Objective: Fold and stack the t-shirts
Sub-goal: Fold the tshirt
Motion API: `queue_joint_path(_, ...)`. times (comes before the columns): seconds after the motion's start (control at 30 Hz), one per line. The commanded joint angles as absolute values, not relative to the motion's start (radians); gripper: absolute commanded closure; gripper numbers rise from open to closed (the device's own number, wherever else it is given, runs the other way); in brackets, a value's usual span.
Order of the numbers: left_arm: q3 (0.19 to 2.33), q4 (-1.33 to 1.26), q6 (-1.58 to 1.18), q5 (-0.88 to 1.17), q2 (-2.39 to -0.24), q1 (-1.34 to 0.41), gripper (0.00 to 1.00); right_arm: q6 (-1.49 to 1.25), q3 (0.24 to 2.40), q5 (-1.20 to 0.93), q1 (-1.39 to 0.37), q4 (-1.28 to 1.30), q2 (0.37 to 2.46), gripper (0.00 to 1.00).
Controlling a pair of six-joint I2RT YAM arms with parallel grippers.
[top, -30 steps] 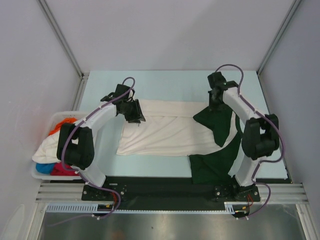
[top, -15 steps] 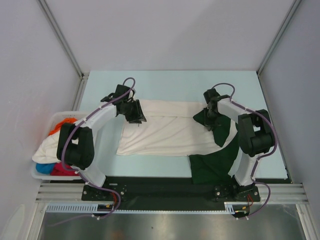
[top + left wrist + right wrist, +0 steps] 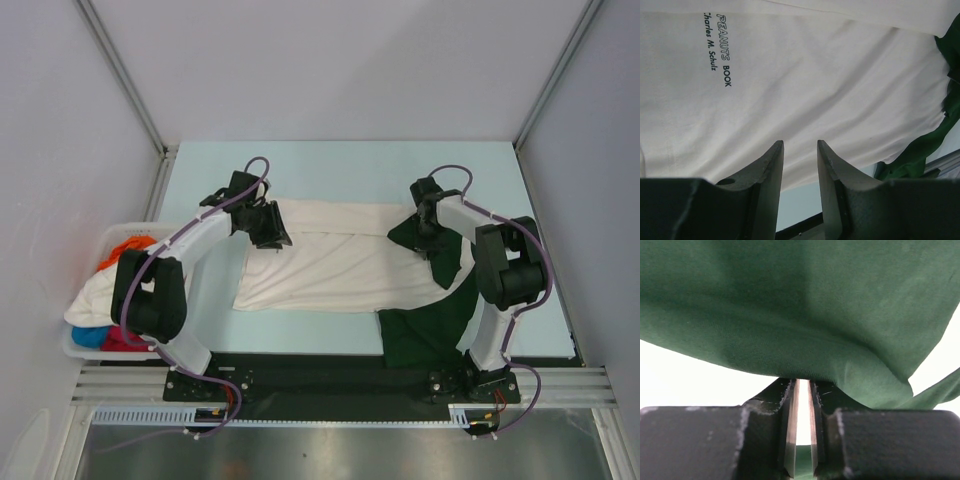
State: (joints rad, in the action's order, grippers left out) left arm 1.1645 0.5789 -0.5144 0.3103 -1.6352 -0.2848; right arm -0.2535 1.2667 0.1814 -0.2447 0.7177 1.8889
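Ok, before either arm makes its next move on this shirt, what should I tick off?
1. The left fingers are open with nothing between them: ok.
2. They are touching the cream t-shirt: not ok.
3. The right fingers grip the far green sleeve: cannot tell; they are nearly closed and cloth drapes over the tips.
4. The shirt lies flat: not ok; the body is rumpled and the far green sleeve is folded over it.
5. The shirt is apart from the basket: ok.
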Motion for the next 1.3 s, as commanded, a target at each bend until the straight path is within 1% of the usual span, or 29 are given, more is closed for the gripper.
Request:
queue_joint_path(0.0,1.157,0.566,-0.511,0.313,-1.589,-0.281,0.62,-0.242,1.292,0.247,-0.241,0.747,1.87,0.83)
queue_joint_path(0.17,1.157,0.564,-0.509,0.318,-1.598,-0.281,0.62,-0.236,1.287,0.264,-0.244,0.768,1.841,0.8)
queue_joint_path(0.3,1.16,0.563,-0.509,0.321,-1.605,-0.281,0.62,-0.227,1.304,0.29,-0.245,0.788,1.829,0.74)
queue_joint_path(0.5,1.163,0.56,-0.511,0.327,-1.615,-0.281,0.62,-0.215,1.318,0.302,-0.239,0.796,1.836,0.7)
queue_joint_path(0.6,1.166,0.56,-0.512,0.328,-1.623,-0.281,0.62,-0.212,1.327,0.29,-0.238,0.781,1.861,0.69)
queue_joint_path(0.77,1.175,0.56,-0.514,0.333,-1.629,-0.281,0.62,-0.207,1.336,0.287,-0.235,0.764,1.897,0.66)
queue_joint_path(0.93,1.174,0.563,-0.512,0.331,-1.635,-0.281,0.63,-0.201,1.335,0.317,-0.233,0.758,1.913,0.66)
queue_joint_path(1.07,1.177,0.561,-0.514,0.336,-1.64,-0.281,0.62,-0.201,1.348,0.339,-0.23,0.758,1.924,0.7)
queue_joint_path(1.17,1.181,0.563,-0.514,0.336,-1.644,-0.281,0.62,-0.204,1.353,0.333,-0.23,0.756,1.933,0.81)
queue_joint_path(1.2,1.183,0.563,-0.515,0.337,-1.646,-0.281,0.62,-0.203,1.359,0.331,-0.236,0.759,1.933,0.91)
queue_joint_path(1.27,1.186,0.561,-0.515,0.339,-1.646,-0.281,0.62,-0.204,1.365,0.336,-0.244,0.778,1.919,1.0)
